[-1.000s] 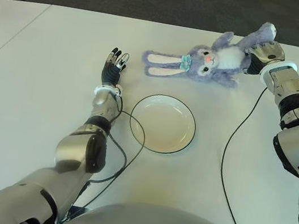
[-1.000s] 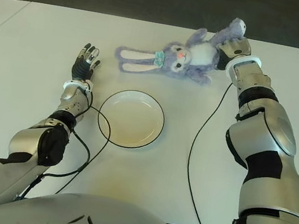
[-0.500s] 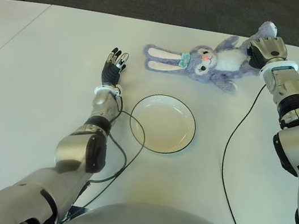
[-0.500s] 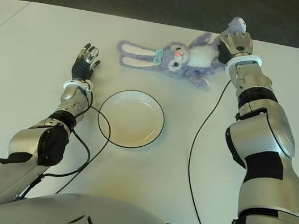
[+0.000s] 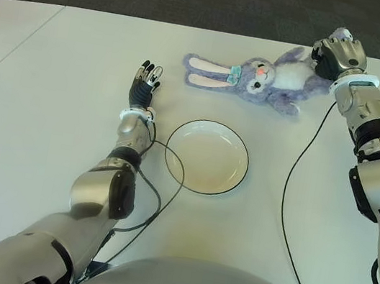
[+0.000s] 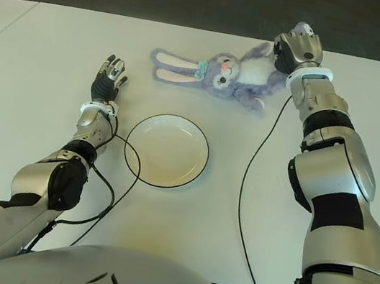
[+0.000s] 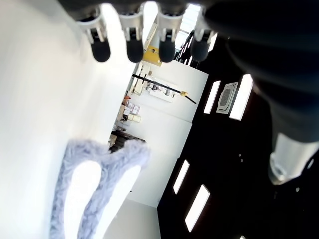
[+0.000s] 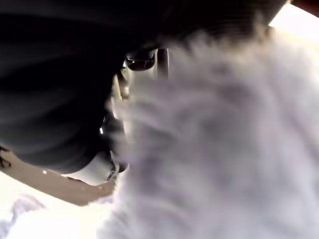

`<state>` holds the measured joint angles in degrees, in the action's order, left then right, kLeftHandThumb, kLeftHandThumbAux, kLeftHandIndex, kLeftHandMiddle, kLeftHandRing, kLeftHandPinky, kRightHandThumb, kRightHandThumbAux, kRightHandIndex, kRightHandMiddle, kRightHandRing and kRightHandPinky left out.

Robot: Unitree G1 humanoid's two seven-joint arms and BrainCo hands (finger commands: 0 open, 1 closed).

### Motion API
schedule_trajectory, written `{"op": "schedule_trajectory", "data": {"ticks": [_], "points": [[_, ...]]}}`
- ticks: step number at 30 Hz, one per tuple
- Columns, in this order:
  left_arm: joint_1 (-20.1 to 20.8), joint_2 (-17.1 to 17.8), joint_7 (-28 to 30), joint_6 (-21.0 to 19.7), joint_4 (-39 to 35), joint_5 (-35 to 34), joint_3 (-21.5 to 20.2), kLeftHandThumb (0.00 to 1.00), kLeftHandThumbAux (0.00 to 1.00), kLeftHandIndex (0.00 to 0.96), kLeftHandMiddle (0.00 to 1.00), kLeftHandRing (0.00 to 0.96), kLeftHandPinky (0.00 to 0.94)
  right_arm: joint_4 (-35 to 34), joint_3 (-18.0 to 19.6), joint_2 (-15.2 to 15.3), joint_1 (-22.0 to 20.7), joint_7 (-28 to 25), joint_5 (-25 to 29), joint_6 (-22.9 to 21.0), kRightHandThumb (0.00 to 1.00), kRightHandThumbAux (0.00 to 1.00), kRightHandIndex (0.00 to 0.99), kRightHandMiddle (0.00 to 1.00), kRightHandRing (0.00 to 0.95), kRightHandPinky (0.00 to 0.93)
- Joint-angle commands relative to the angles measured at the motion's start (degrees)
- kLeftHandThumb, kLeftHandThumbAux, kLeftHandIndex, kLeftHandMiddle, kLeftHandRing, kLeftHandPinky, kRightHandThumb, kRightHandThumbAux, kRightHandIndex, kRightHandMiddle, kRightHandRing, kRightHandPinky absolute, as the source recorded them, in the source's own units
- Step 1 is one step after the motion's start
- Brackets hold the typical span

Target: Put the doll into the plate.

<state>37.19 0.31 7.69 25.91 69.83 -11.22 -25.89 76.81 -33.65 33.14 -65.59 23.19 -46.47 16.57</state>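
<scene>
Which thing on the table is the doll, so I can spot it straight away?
On the white table, look past the round black-rimmed plate toward the far edge. The doll lies there flat, its lower end in the right hand: a fluffy purple rabbit with long white-lined ears, the only soft thing there.

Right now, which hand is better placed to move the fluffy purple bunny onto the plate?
The right hand: it is closed on the purple plush bunny doll's leg end. The left hand lies open beside the white black-rimmed plate, holding nothing.
</scene>
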Motion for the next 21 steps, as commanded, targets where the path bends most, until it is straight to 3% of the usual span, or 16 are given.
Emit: {"op": "schedule_trajectory", "data": {"ticks": [1,21], "points": [[-11.7,-3.8,-2.0,-7.0,7.4,-0.2,-0.5,0.0,0.584,0.0,0.0,0.0,0.022,-0.9,2.2,-0.5,0.9,0.4,2.4,3.5,0.719,0.709,0.436,0.746,0.759,0.759],[-11.8,-3.6,-0.9,-7.1,7.4,-0.7,-0.9,0.0,0.592,0.0,0.0,0.0,0.025,-1.4,4.7,0.2,0.2,-1.3,4.7,5.7,0.714,0.71,0.434,0.737,0.749,0.757]]}}
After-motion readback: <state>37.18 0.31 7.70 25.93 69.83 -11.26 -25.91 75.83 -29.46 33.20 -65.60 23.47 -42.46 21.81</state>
